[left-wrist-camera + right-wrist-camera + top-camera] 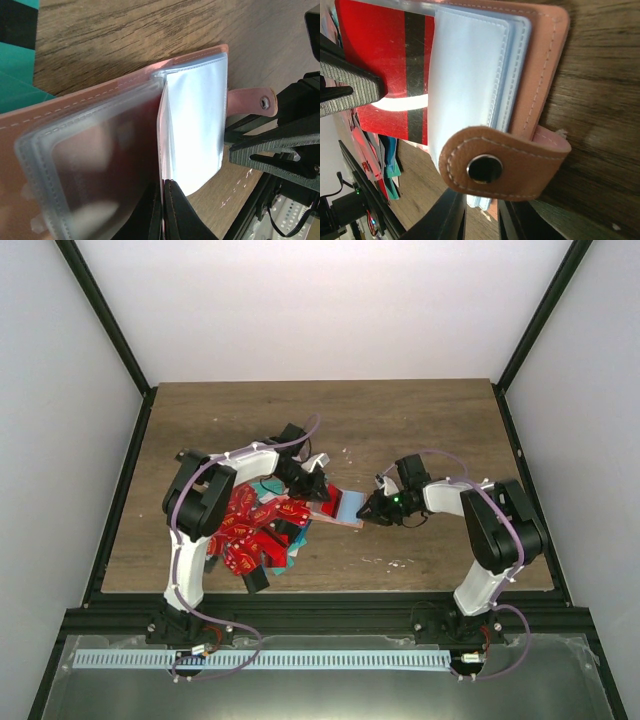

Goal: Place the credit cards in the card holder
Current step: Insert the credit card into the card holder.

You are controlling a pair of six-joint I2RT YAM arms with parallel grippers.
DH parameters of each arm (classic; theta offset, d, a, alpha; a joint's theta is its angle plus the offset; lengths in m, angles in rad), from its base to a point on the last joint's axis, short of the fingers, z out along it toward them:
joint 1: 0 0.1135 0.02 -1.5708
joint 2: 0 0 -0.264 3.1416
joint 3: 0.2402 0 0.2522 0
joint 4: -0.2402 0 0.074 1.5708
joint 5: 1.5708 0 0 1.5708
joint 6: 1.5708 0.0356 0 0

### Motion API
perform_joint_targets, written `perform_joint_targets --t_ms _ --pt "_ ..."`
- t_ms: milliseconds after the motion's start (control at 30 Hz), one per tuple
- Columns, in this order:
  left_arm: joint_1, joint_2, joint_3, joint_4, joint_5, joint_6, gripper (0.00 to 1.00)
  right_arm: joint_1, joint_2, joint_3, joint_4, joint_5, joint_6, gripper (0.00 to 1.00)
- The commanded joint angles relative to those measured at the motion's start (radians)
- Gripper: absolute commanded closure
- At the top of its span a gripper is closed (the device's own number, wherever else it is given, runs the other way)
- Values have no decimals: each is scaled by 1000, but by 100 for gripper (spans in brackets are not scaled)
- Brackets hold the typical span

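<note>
Left arm: your left gripper reaches forward and inward over the heap of mostly red, thin rectangular credit cards, wrist turned toward table centre. In the left wrist view its fingers are pressed together on a thin sheet seen edge-on. The right wrist view shows this as a red card with a black stripe, partly under a clear plastic sleeve.

Right arm: elbow folded, forearm pointing left, with your right gripper low at the far right end of the salmon-pink stitched card holder. Its fingers stand almost together, with sleeve edges and the snap strap between them. It is not yet a pinch on the holder's edge.

The card holder lies open on the brown wood-grain table, between the two grippers and just right of the card heap.
</note>
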Motion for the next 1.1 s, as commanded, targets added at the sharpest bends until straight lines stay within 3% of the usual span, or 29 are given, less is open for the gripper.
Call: perform_joint_targets --t_ms 0,367,1067 --pt "-3 28 5 8 1 10 96 4 -8 18 -61 75 -21 80" --pt "-3 26 -21 55 51 -25 96 4 61 23 -29 89 -16 91" --pt "-6 50 -49 129 101 -98 96 4 67 27 -38 90 -37 91"
